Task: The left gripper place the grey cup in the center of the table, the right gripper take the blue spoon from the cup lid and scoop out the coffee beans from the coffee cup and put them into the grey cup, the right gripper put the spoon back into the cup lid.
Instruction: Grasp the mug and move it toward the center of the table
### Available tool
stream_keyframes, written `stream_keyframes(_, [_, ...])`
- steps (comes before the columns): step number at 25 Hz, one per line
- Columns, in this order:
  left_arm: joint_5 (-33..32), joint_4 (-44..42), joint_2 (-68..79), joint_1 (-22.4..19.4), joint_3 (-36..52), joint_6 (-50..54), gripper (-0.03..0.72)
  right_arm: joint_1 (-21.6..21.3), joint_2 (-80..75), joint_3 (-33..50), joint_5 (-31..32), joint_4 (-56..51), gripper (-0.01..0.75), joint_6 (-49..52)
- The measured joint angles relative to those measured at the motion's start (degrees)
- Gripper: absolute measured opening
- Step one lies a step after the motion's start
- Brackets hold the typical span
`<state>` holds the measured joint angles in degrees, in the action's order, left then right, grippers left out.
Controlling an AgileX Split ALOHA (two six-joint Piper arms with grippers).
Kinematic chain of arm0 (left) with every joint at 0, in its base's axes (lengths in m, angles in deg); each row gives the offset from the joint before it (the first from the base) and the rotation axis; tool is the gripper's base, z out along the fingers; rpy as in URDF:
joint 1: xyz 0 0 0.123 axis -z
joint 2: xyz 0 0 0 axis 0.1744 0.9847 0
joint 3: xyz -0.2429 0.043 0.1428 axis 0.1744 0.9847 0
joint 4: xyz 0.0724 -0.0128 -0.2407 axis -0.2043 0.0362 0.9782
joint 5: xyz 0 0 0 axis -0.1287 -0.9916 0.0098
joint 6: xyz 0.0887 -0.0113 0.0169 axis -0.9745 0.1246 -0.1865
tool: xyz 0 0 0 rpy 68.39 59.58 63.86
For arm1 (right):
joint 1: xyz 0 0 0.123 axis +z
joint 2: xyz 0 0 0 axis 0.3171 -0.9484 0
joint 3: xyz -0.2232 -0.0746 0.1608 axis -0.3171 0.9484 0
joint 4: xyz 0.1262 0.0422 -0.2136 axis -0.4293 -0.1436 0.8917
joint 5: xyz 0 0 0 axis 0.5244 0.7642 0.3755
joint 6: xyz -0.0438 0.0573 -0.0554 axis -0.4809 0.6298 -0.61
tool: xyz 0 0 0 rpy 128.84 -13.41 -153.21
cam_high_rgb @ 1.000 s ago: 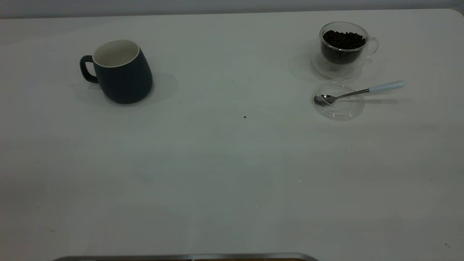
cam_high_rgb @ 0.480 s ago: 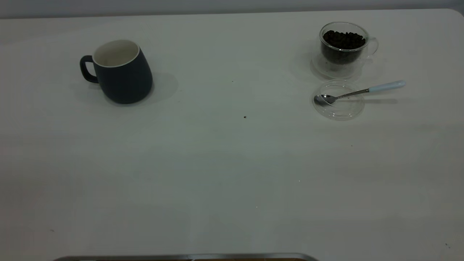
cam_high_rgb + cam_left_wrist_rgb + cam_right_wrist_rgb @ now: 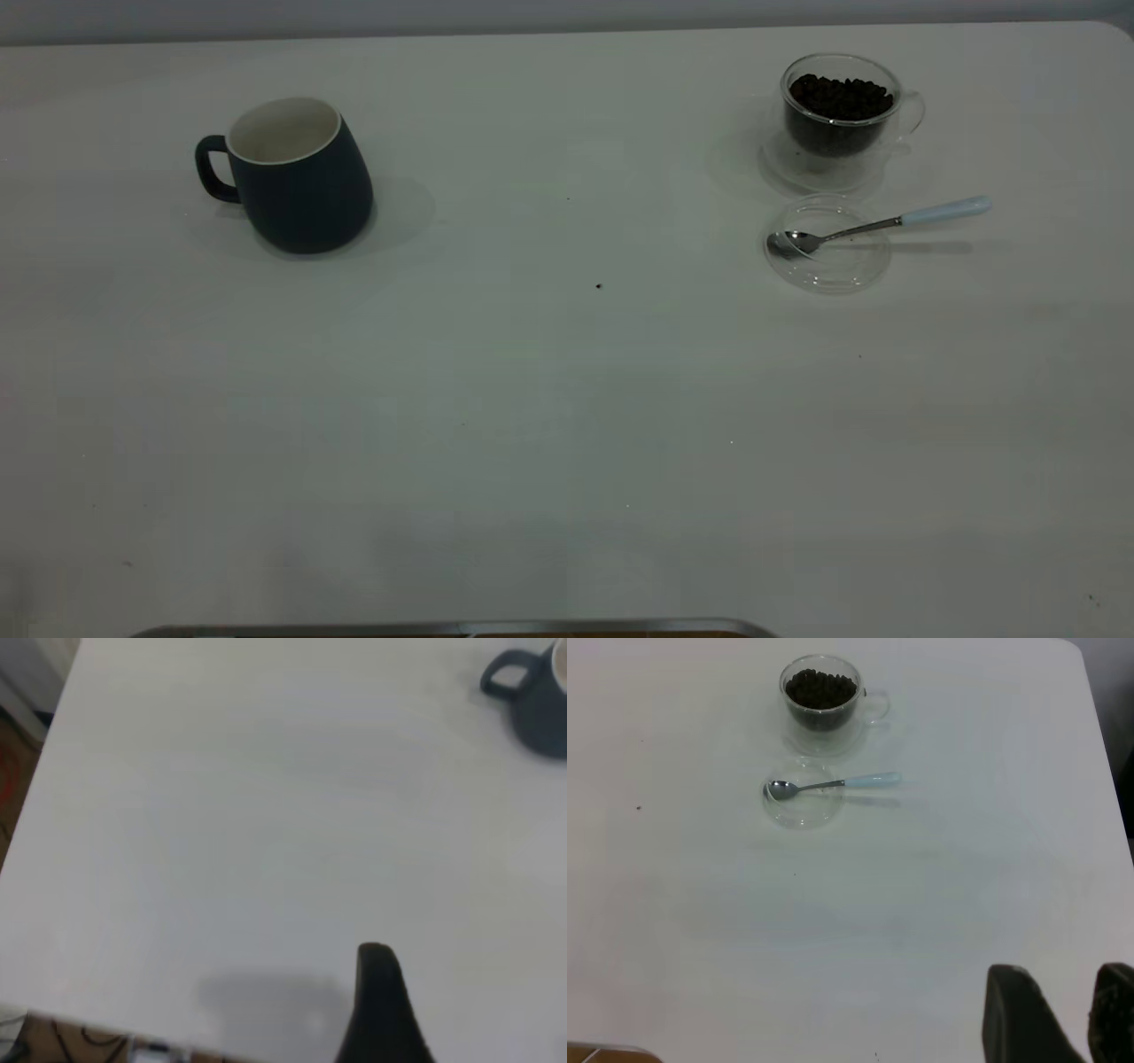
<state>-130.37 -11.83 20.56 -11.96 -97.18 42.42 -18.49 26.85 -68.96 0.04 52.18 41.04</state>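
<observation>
Grey cup [image 3: 297,177] upright on counter [image 3: 532,399], far left, handle pointing left; well apart from left gripper's single visible finger [image 3: 381,1005], which hovers near counter's edge; left fingers spread wide. Coffee cup [image 3: 842,115] with coffee beans [image 3: 840,96] far right. Cup lid [image 3: 828,245] just in front of it; blue spoon [image 3: 877,224] bowl in lid, handle overhanging to right. Right gripper [image 3: 1081,1014] well apart from spoon, fingers [image 3: 1023,1014] parted, empty.
</observation>
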Motion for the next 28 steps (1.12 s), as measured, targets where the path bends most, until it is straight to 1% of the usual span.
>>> stream_keyframes(2, [4.3, -0.1, 8.2, 0.0, -2.7, 0.0, 0.588, 0.0, 0.0, 0.0, 0.0, 0.0, 0.238, 0.0])
stream_keyframes(5, [7.6, -0.2, 19.8, 0.0, -8.1, 0.0, 0.588, 0.0, 0.0, 0.0, 0.0, 0.0, 0.238, 0.0])
stream_keyframes(9, [9.2, -0.3, 32.8, 0.0, -16.2, -0.7, 0.588, 0.0, 0.0, 0.0, 0.0, 0.0, 0.238, 0.0])
stream_keyframes(15, [10.2, -0.3, 47.7, 0.0, -26.4, -13.2, 0.588, 0.0, 0.0, 0.0, 0.0, 0.0, 0.238, 0.0])
stream_keyframes(20, [10.4, -0.4, 62.5, 0.0, -37.2, -16.2, 0.588, 0.0, 0.0, 0.0, 0.0, 0.0, 0.238, 0.0])
stream_keyframes(24, [10.1, -0.5, 74.3, 0.4, -47.6, -26.8, 0.588, 0.0, 0.0, 0.0, 0.0, 0.0, 0.238, 0.0])
stream_keyframes(28, [6.3, -0.5, 83.2, 2.3, -56.8, -42.2, 0.588, 0.0, 0.0, 0.0, 0.0, 0.0, 0.238, 0.0])
